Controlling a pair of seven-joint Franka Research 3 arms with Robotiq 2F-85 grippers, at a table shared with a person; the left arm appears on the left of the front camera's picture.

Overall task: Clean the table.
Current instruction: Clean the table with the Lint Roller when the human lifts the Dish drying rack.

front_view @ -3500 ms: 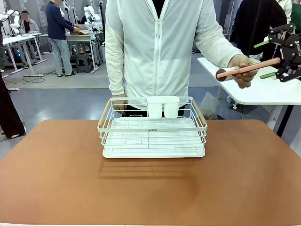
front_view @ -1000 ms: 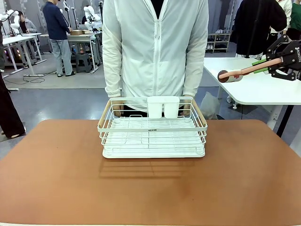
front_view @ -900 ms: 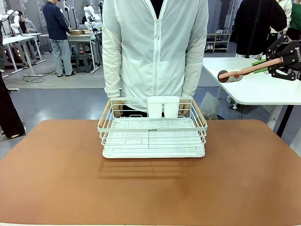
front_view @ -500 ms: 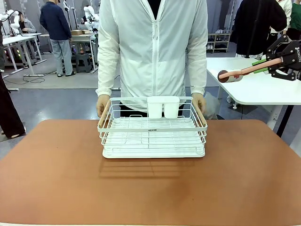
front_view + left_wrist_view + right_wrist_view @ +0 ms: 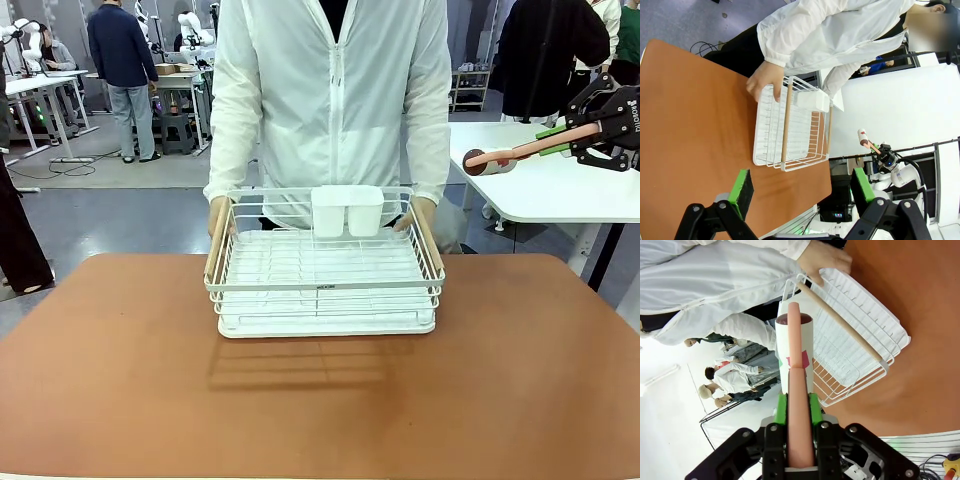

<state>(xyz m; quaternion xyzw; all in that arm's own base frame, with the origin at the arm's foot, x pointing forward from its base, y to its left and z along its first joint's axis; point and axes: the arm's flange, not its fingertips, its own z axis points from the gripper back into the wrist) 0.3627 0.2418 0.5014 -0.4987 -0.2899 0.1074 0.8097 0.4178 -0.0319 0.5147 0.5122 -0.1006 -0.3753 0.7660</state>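
1. Jaws of the right gripper [image 5: 565,140], front view: closed on the pink handle of a lint roller [image 5: 487,160], which is held high over the white-topped side table [image 5: 560,205], well apart from the table [image 5: 120,380]. That reddish-brown table lies in the foreground and carries a white wire rack [image 5: 325,275] towards its far edge. A person's hands [image 5: 217,212] grasp the wooden handles at the two ends of the rack.
2. Front view, progress (a judgement): cleaning appears not yet begun. The roller head is off the table top and the rack stands on the surface to be cleaned. Left to do: take the rack away, bring the roller down, and run it over the top.
3. Left wrist view: jaws of the left gripper [image 5: 801,186] stand wide open, with nothing between the green pads [image 5: 742,186], above the table [image 5: 690,125]. This view adds the layout from above: one hand [image 5: 765,80] on the end of the rack [image 5: 790,132], bare brown surface beside it, and the roller [image 5: 864,136] far off.
4. Right wrist view: the grip seen close. The right gripper [image 5: 796,412] presses its green pads on both sides of the handle, and the white head of the roller [image 5: 795,340], marked in pink, extends forward. Beyond it lie the rack [image 5: 860,335], a hand [image 5: 827,260] at its handle, and the table [image 5: 925,305]
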